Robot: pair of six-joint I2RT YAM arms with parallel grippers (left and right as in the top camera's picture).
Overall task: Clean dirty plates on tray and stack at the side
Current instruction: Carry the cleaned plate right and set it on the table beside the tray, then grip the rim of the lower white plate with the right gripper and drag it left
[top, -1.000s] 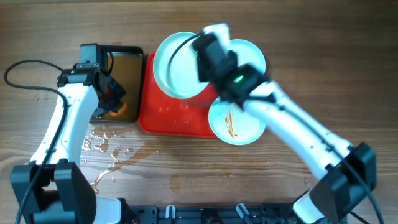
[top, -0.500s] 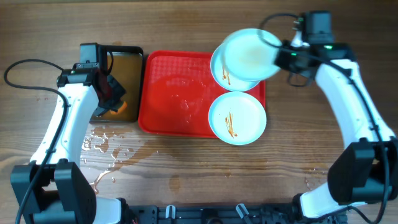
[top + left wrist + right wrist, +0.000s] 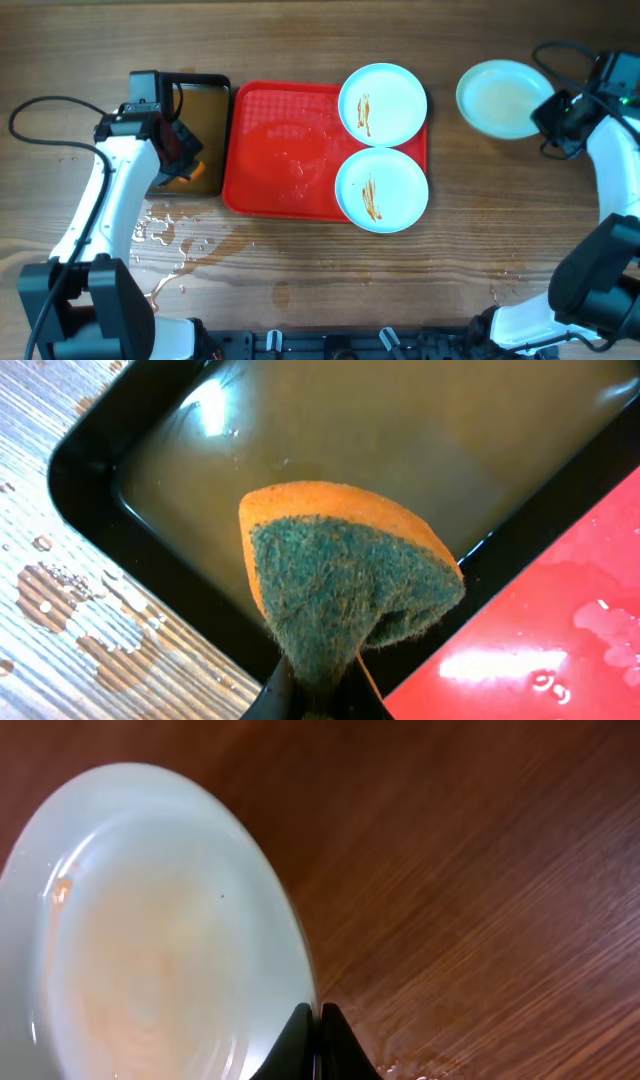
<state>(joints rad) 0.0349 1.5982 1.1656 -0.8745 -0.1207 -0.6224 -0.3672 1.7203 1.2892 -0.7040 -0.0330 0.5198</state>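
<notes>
The right tool [image 3: 318, 1020] was pinched narrowly on the rim of a round pale mint plate [image 3: 503, 97] at the far right, well apart from the large red rectangular plastic tray [image 3: 280, 150]. On the right side of the tray lay a far streaked plate [image 3: 383, 103] and a near streaked plate [image 3: 381, 190]. The left tool [image 3: 315, 695] gripped an orange-and-green sponge [image 3: 345, 575] over the black rectangular pan [image 3: 80, 465].

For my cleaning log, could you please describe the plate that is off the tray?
The plate is round, pale mint-white and glossy, with a raised rim. A faint tan film clouds its centre, without bold streaks. It faces up over the wooden table, right of the tray and apart from it. The right gripper is shut on its rim. Whether it rests on the table is unclear.
</notes>
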